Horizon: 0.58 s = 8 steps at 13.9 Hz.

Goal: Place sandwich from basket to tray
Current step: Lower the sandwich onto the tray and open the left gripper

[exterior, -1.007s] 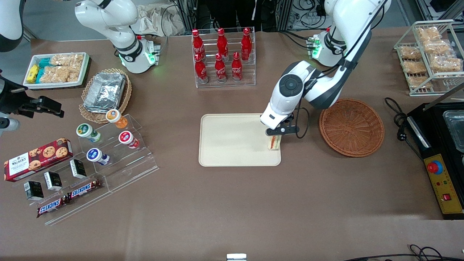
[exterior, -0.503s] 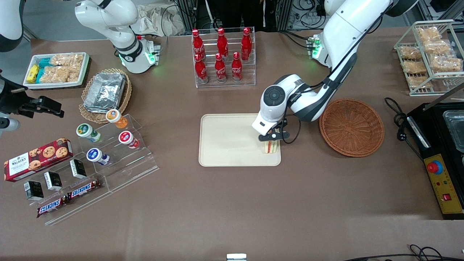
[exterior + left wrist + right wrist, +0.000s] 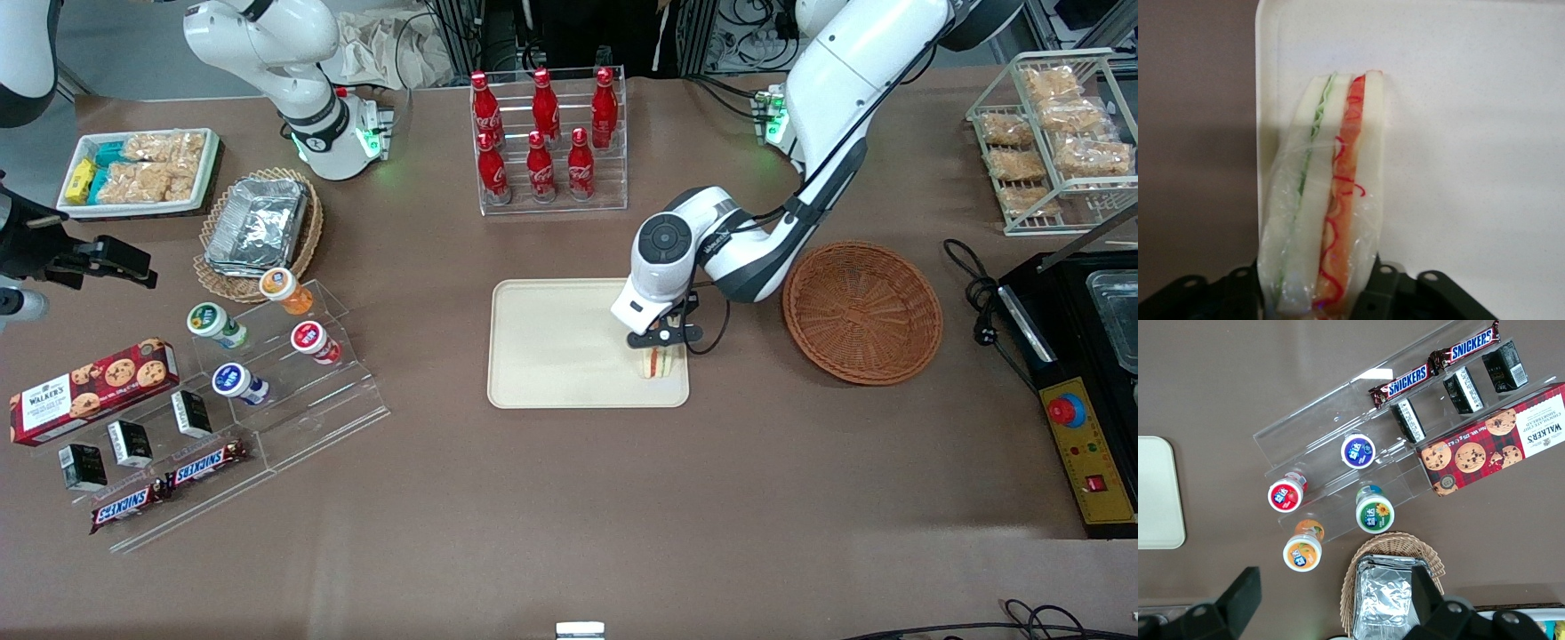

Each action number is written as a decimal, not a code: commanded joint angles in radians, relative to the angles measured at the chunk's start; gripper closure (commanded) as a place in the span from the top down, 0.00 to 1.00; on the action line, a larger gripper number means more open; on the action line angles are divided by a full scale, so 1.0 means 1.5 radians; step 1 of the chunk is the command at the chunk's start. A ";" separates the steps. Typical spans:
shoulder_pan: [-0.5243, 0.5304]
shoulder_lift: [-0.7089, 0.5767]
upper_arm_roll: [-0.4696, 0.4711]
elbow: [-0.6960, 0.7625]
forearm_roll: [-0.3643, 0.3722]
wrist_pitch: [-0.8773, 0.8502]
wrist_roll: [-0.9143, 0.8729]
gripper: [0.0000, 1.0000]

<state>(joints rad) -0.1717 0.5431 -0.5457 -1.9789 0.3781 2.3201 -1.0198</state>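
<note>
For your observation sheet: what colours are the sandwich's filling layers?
Green and red-orange, between white bread, on the sandwich held by the gripper over the tray; clearest in the left wrist view.

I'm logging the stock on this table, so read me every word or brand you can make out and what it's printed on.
"SNICKERS": on two bars on the clear stand.
"WALKER'S": on the red cookie box; its smaller print is too small to read.
Red bottles: white script, too small to read.
Yogurt cup lids: lettering unreadable.
Small black boxes: print unreadable.
No text on the sandwich, held by the claw over the tray.
</note>
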 commanded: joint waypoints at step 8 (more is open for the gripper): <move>0.000 -0.107 0.006 0.027 -0.011 -0.090 -0.047 1.00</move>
<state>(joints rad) -0.1682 0.4603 -0.5378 -1.9350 0.3764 2.2390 -1.0726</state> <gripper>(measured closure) 0.000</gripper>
